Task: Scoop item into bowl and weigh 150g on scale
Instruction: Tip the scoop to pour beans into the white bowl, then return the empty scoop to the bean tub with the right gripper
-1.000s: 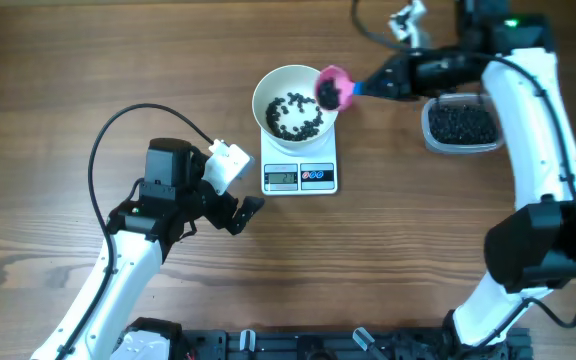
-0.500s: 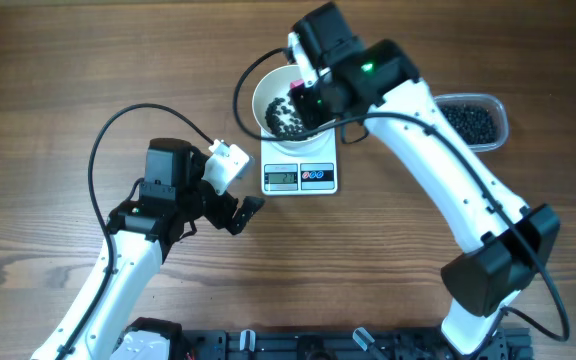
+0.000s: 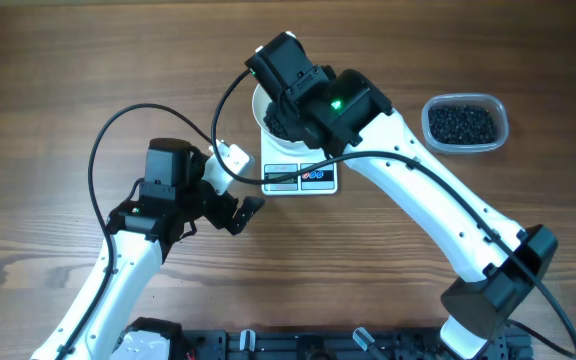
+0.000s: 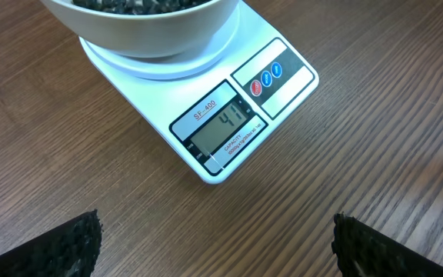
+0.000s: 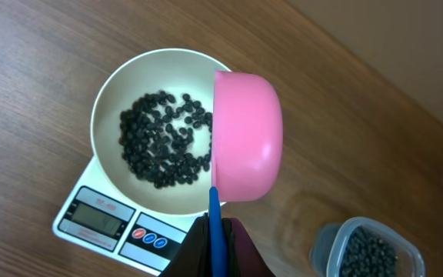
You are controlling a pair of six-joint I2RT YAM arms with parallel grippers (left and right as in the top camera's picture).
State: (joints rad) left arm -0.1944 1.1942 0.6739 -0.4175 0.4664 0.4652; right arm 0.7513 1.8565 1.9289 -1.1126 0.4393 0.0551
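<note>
A pink scoop (image 5: 246, 135) is being gripped over the bowl (image 5: 110, 108) by the right end effector (image 5: 215, 235) — the left end effector (image 4: 218, 250) is being held open.

One white bowl (image 5: 108, 96), one scale (image 4: 221, 127) with three buttons (image 4: 266, 77), one pink scoop (image 5: 246, 138) and one clear tub (image 3: 427, 128). Two robot arms (image 3: 418, 190) show. The black beads (image 5: 160, 146) are too many to count.

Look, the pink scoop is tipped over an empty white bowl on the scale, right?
Not empty: the right wrist view shows black beans in the white bowl. The pink scoop is tipped over it, and it sits on the scale.
</note>
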